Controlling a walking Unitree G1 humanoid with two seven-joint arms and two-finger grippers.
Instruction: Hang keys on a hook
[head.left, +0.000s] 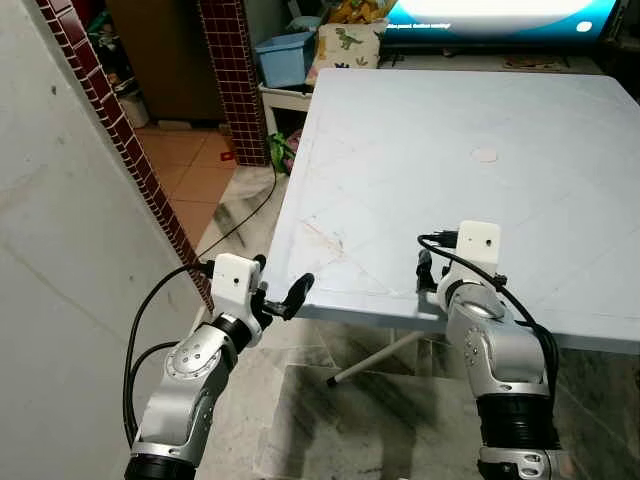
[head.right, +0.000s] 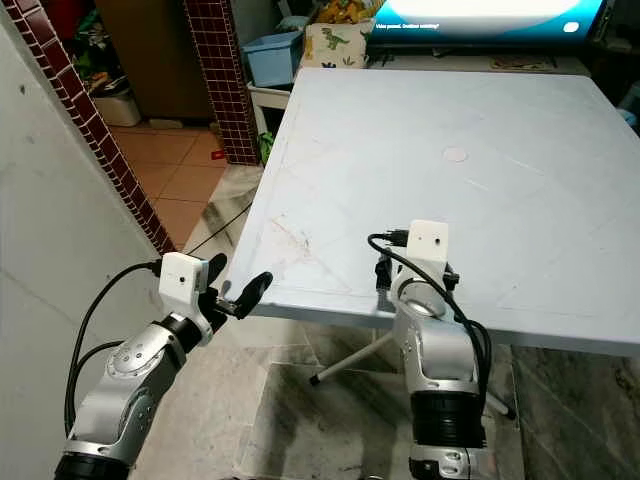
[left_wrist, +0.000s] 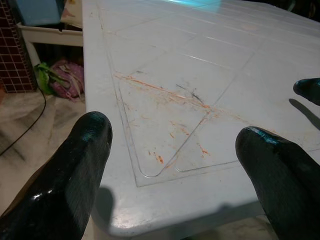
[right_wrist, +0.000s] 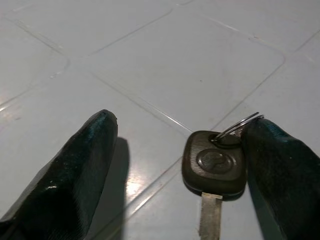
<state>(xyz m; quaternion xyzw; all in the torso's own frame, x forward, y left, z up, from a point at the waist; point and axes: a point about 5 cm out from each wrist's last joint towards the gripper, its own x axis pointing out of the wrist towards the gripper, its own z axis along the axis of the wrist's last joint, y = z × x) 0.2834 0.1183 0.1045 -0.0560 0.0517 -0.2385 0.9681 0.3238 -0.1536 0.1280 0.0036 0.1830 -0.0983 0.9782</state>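
Setting: a home. I stand at a white plastic table (head.left: 470, 120); beyond it a lit television (head.left: 490, 15), blue storage bin (head.left: 283, 58), terracotta floor tiles (head.left: 185, 160), brick-tiled pillar (head.left: 232, 75).

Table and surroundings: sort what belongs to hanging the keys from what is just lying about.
Job:
key with ring, lying on table
right gripper, open around key

Lying about:
blue bin
dinosaur bag
floor cable
left gripper, open at the table's edge

The screen (head.left: 500, 20) beyond the table carries a line of white text, too small to read. The key (right_wrist: 214, 167) head bears an embossed emblem, not legible
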